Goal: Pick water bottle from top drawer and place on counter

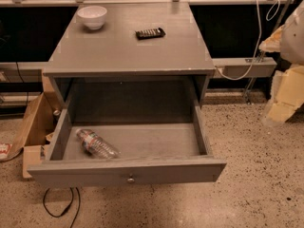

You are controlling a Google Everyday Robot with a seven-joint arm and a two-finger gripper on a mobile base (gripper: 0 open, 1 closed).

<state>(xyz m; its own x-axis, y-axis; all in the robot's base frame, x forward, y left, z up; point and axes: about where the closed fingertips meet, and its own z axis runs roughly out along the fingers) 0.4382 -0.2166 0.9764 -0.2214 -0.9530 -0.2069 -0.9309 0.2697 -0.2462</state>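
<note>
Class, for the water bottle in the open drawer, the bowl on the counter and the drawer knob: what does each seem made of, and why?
Water bottle: thin clear plastic, crinkled and see-through. Bowl: smooth white, probably glazed ceramic, though plastic is possible. Knob: likely metal, from its pale glint. The gripper is partly in view.

- You get one camera, set high in front of the open top drawer (166, 171), looking down and away.
- Close range: drawer front near the bottom edge, counter (123, 51) reaching the far top edge.
- The gripper sits at the right edge of this view.
</note>
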